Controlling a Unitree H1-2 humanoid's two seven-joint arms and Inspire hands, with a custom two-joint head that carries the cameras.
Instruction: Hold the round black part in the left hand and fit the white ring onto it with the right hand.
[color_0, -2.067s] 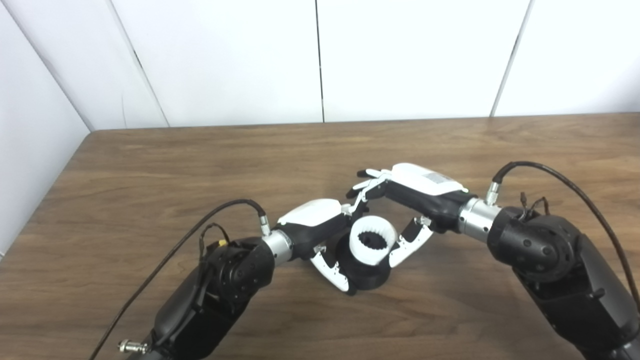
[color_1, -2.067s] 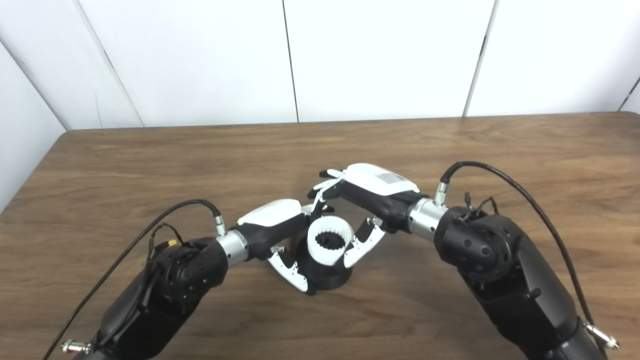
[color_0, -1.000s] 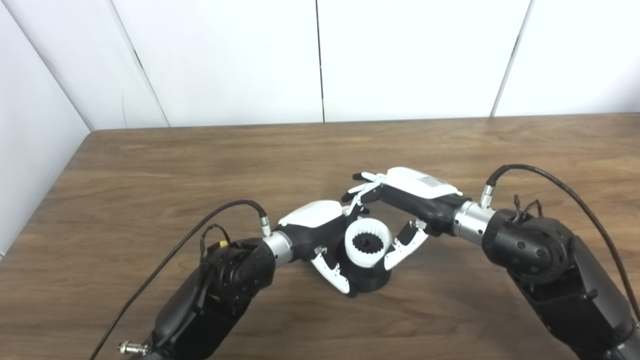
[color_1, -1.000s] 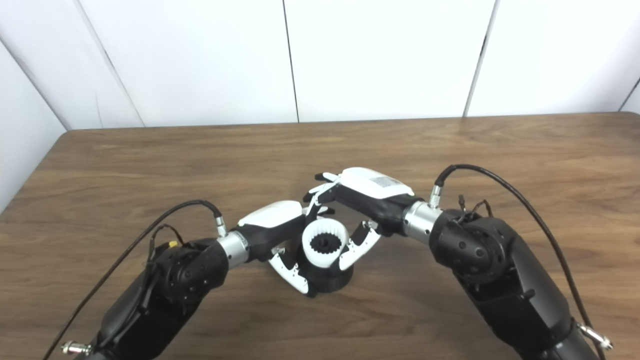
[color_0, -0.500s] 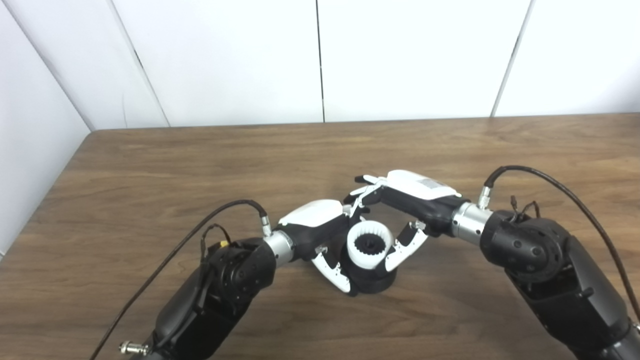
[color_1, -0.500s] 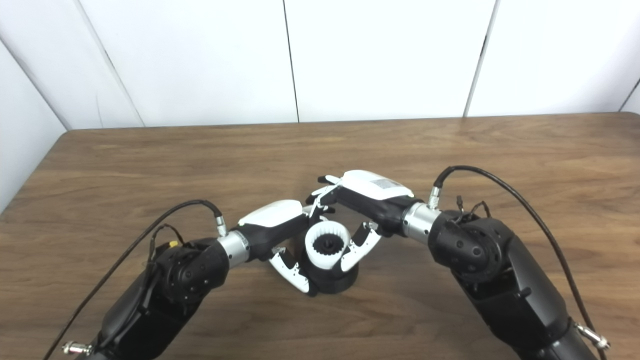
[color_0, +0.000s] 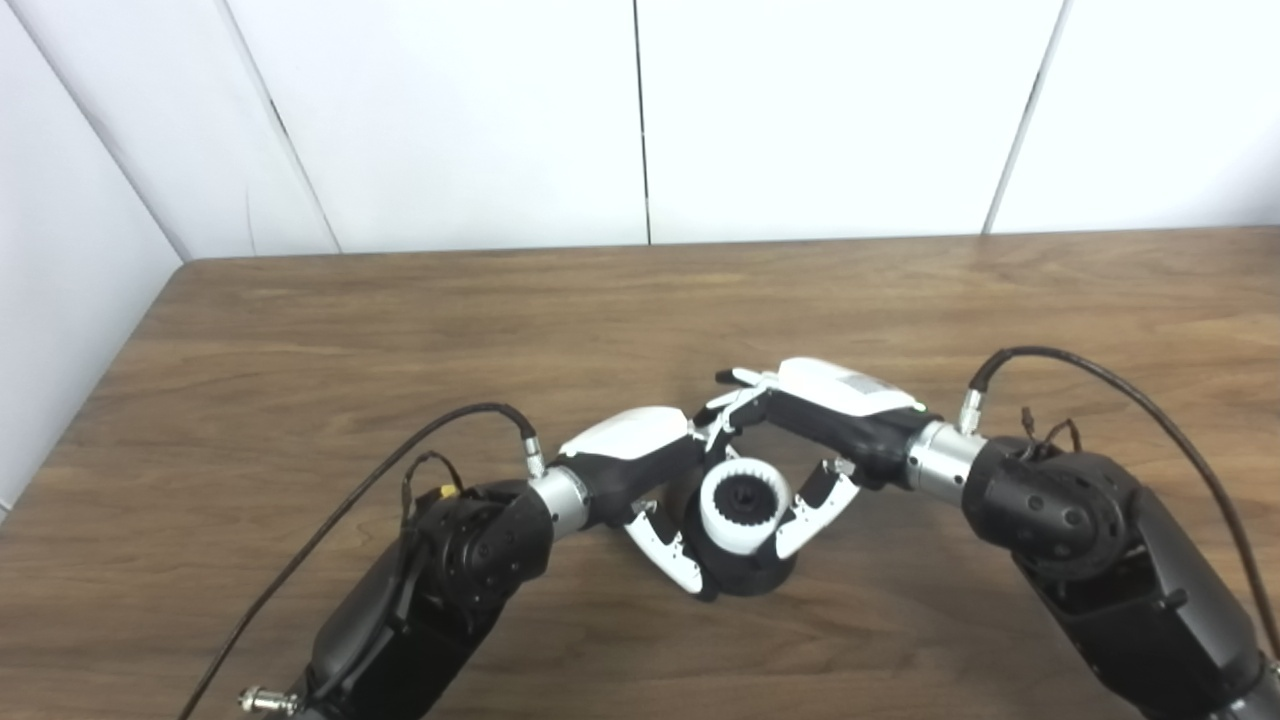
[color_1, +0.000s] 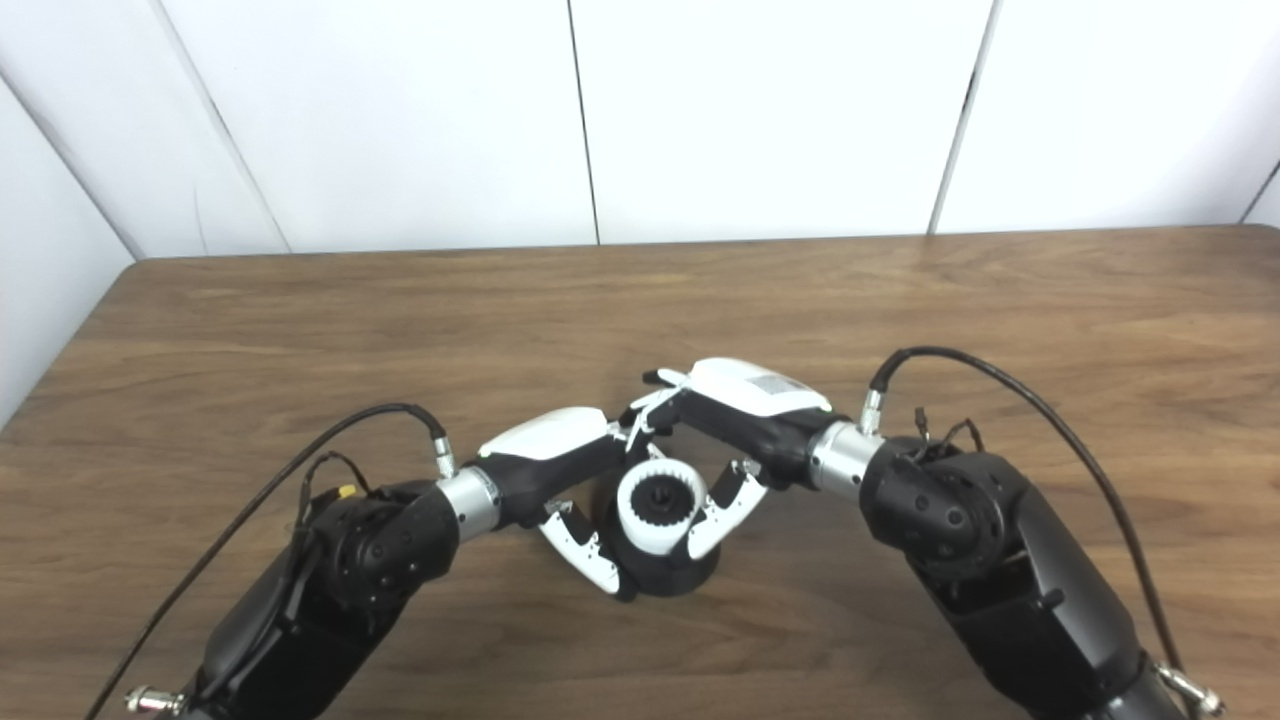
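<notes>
The round black part (color_0: 745, 575) is held above the wooden table near its front middle. My left hand (color_0: 640, 455) is closed around its left side, thumb curled under the front. A white ring (color_0: 745, 505) with inner teeth sits over the top of the black part, whose hub shows through its centre. My right hand (color_0: 830, 410) grips the ring from the right, thumb on its right side and the other fingers reaching over its far side. The two hands touch above the ring. How deep the ring sits is hidden by the fingers.
The brown wooden table (color_0: 400, 330) spreads wide to either side and behind the hands. White wall panels (color_0: 640, 110) stand along its far edge. Black cables (color_0: 1100, 365) arc over both forearms.
Both hands and the two parts have sunk slightly toward the table. The white ring has tipped more level and moved lower over the black part, with the hub now centred in it.
</notes>
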